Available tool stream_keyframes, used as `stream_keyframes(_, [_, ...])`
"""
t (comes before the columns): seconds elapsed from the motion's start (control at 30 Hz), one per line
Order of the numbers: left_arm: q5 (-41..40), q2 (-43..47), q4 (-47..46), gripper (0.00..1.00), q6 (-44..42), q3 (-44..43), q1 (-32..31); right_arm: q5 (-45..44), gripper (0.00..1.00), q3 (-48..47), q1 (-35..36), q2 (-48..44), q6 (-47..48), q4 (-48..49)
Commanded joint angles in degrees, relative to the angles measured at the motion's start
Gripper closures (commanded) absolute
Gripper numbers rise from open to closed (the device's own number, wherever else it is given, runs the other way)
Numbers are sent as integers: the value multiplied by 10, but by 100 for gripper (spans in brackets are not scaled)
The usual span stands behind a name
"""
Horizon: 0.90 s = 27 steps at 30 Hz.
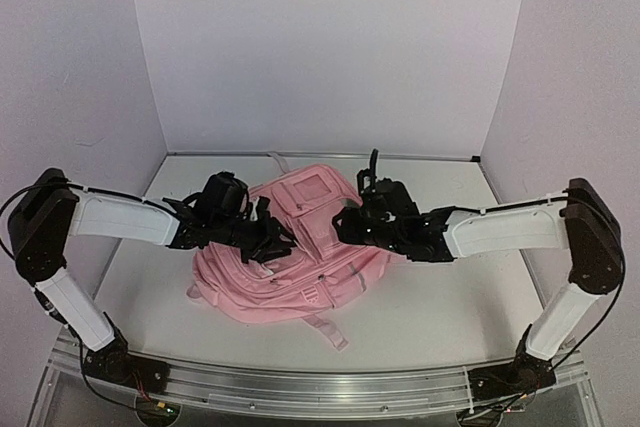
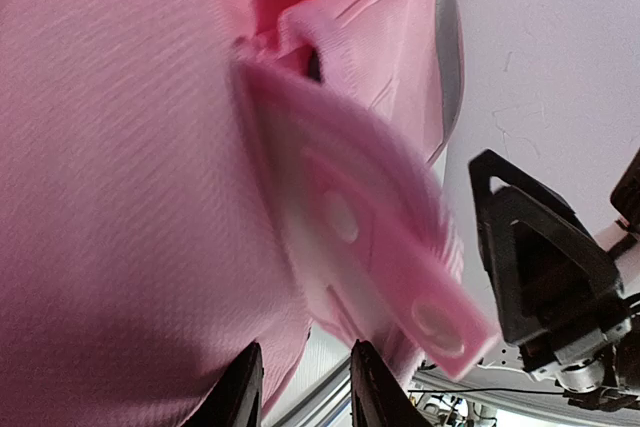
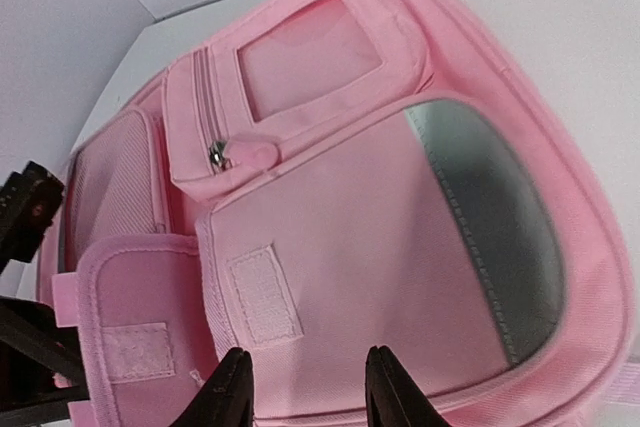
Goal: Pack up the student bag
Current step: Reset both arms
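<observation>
The left gripper (image 1: 272, 244) hangs over the pink bag's (image 1: 300, 277) left side – fingers apart, holding nothing. The bag lies flat mid-table (image 1: 450, 297), one small flap (image 3: 140, 322) lifted. The right gripper (image 1: 345, 225) hovers spread over its front. No school things show, so I cannot tell if packing is done.

We see a pink backpack (image 3: 400, 247) ahead of our black right gripper (image 3: 308, 387), its grey reflective panel (image 3: 490, 237) to the right, paler pink velcro strips (image 3: 262, 292) just ahead.
</observation>
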State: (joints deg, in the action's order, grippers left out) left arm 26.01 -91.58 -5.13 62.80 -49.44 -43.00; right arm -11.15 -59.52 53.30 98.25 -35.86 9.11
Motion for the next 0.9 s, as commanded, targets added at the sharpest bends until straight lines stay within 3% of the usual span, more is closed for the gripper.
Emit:
stream_keyframes(0.0, [26, -62, -45, 72, -17, -72, 2, -36, 60, 21, -8, -76, -5, -6])
stream_keyframes(0.1, [32, -90, -38, 77, -27, -103, 2, -40, 59, 34, -9, -102, -6, -13])
stream_keyframes(0.4, [31, -134, 4, 76, -49, -163, 2, -37, 59, 67, -9, -143, -19, -23])
stream_keyframes(0.57, [35, -154, 43, 77, -62, -192, 2, 11, 60, 53, -9, -149, -1, -20])
stream_keyframes(0.87, [-1, -169, 48, 78, -62, -194, 6, 150, 78, -10, 2, -45, 26, 20])
